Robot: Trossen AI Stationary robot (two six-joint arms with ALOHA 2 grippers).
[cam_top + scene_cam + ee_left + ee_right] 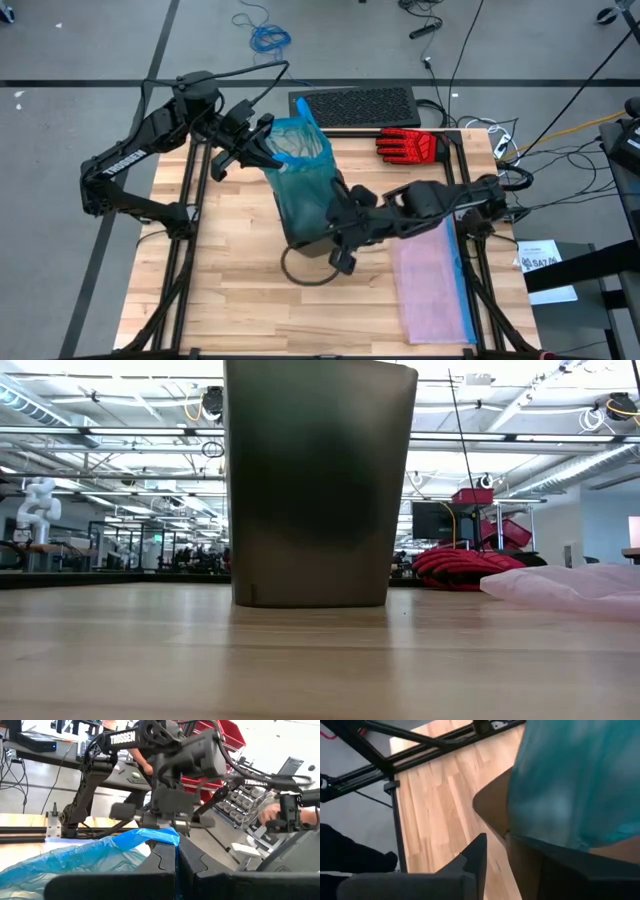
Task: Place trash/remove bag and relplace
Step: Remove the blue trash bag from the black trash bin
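High view takes in the whole light wooden slatted table [240,260], and near its middle stands the dark smoky plastic waste bin [310,225] with the thin translucent teal bin liner [300,175] rising out of it, its bright blue drawstring edge uppermost. The left gripper [262,148] sits at the liner's top rim, clenched on the blue edge; the left wrist view confirms this, showing the blue plastic pinched between closed fingers [165,862]. The right gripper [340,240] is up at the bin's rim. The right wrist view alone shows its fingers [475,857] straddling the bin's rim where the teal film hangs over (whether they grip it or stand loose I cannot tell).

The low view shows the bin as a tall dark wall [315,480], hiding both grippers and the liner.

To the right lies a pale pink translucent bag with a blue edge [432,275], flat on the table; beyond it a red-and-black glove [408,146] beside a black perforated mat [352,106].
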